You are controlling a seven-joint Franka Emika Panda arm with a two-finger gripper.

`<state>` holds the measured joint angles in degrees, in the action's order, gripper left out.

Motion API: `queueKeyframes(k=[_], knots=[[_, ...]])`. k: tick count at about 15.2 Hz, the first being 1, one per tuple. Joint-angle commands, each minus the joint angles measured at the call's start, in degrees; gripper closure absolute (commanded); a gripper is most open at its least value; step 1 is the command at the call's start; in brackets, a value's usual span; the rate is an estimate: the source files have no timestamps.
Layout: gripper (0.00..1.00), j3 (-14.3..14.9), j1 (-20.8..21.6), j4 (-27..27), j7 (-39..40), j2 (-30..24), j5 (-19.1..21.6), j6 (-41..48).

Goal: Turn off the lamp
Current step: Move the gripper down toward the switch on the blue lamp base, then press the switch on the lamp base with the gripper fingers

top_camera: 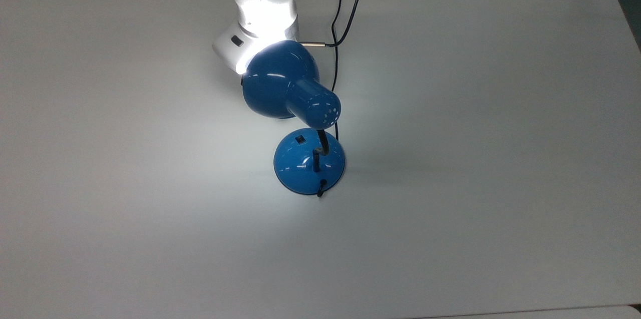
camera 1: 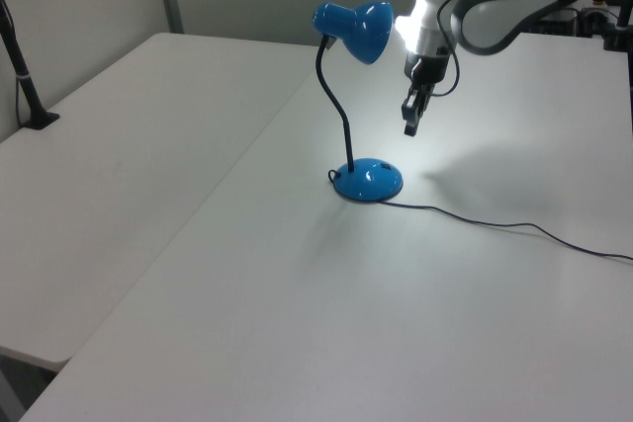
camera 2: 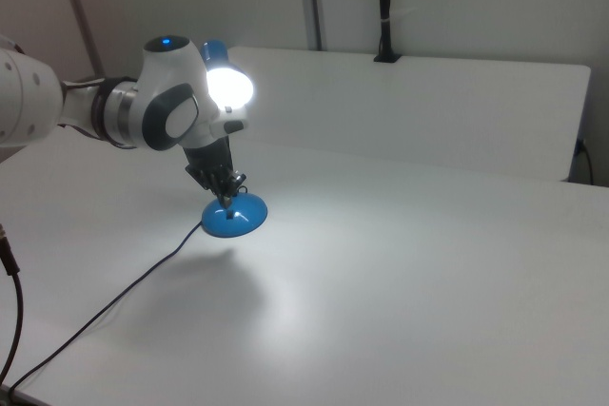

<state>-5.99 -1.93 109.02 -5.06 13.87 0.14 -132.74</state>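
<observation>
The big white table (top_camera: pixel 491 158) holds everything. The white arm (camera 1: pixel 495 7) reaches in over it from the far side in the top view. In the left view it comes from the left view's right.

The lamp (top_camera: pixel 293 91) stands near the middle of the table. It is blue and shiny. Its light is on and makes a bright patch on the table. In the right view the bulb (camera 2: pixel 231 89) glows white. The shade (camera 1: pixel 358 29) sits high on a thin black neck (camera 1: pixel 336 111). The round base (top_camera: pixel 309 161) rests flat on the table.

The gripper (camera 1: pixel 409 126) hangs just beside the shade, lower than it. It is above the base and not touching it. Its fingers are together.

A black cord (camera 1: pixel 495 224) runs from the base across the table.

A tiny black switch (top_camera: pixel 300 138) sits on the base.
</observation>
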Motion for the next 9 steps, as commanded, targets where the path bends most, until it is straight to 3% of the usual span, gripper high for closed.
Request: queueKeyframes(k=[1,9], knots=[[1.00,0.5,1.2,0.8,-4.2,2.0,0.0,-4.2],[1.00,0.2,2.5,0.4,-6.0,5.6,0.1,-10.2]])
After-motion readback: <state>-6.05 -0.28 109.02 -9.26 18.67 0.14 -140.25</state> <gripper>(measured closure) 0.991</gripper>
